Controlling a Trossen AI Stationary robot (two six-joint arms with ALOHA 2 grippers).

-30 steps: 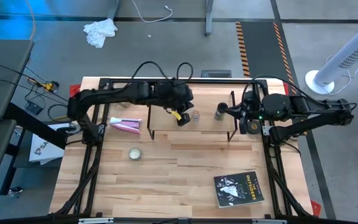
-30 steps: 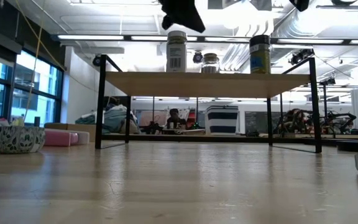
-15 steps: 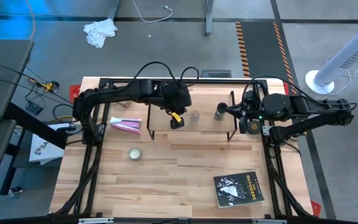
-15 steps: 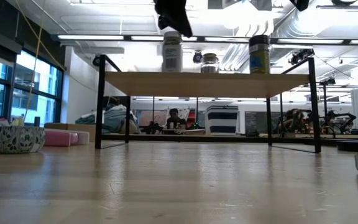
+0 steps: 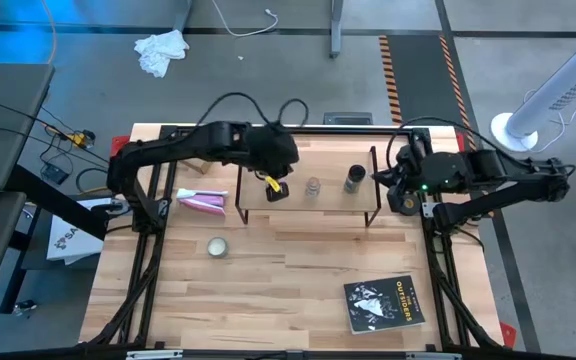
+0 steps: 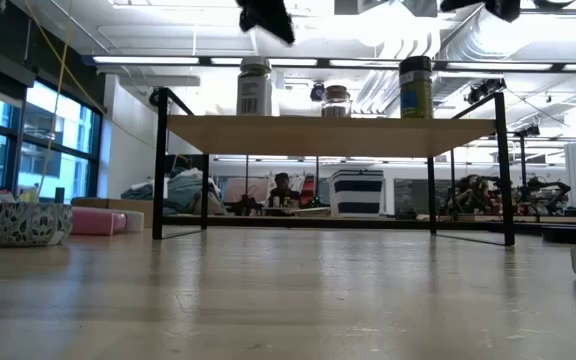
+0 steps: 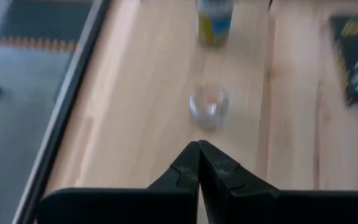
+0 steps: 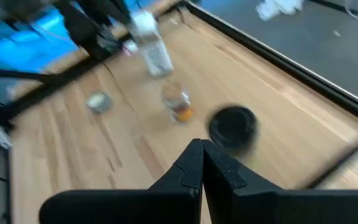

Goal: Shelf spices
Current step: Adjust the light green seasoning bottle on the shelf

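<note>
Hovering above the white-capped jar point(image 5: 277, 190) at the shelf's point(image 5: 328, 200) left end, the left gripper point(image 5: 272, 180) has its fingers pressed together; the clear glass jar point(image 5: 313, 187) and dark jar point(image 5: 354, 179) stand further right on the shelf. Beside the dark jar, the right gripper point(image 5: 396, 178) is likewise closed. Pink packet point(image 5: 202, 202), round tin point(image 5: 216, 247) and book point(image 5: 383, 303) lie on the desk point(image 5: 288, 290).

A dark book point(image 5: 384, 303) lies on the worktop point(image 5: 288, 290), in front of the shelf point(image 5: 306, 190). Its cover carries pale lettering, possibly "OUTSIDERS". The jar labels cannot be read.
</note>
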